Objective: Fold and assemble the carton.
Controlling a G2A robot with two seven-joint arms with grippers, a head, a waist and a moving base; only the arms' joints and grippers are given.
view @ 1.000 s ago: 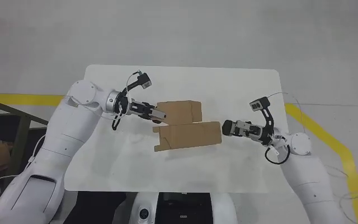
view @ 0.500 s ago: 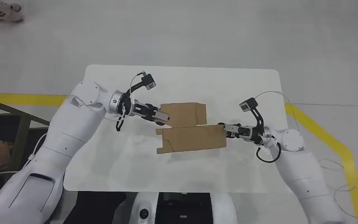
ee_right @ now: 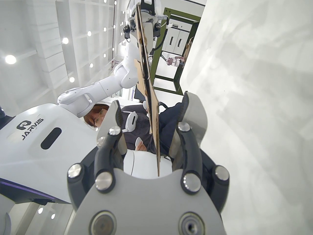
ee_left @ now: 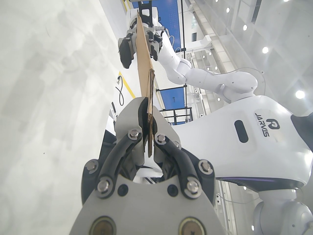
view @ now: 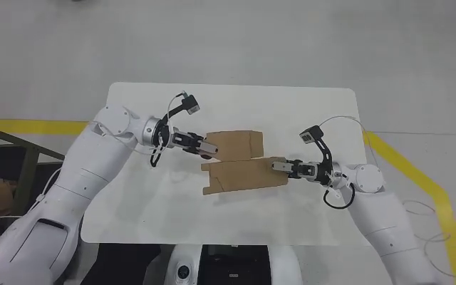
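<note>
A flat brown carton [view: 239,160] hangs edge-on between both arms over the white table [view: 299,114]. My left gripper [view: 209,148] is shut on the carton's left end; in the left wrist view the cardboard [ee_left: 144,57] is pinched between the pads of my left gripper [ee_left: 148,118]. My right gripper [view: 278,166] is at the carton's right end. In the right wrist view the sheet [ee_right: 146,79] runs through the gap of my right gripper [ee_right: 151,102], open, with its fingers [ee_right: 115,113] standing off either side.
The table's bare top spreads around the carton on all sides. Yellow floor tape [view: 399,160] runs past the table's right edge, and a dark green frame [view: 21,153] stands off its left side.
My right gripper has moved left from beside the carton and now straddles its right end. The carton and left gripper have shifted slightly right.
</note>
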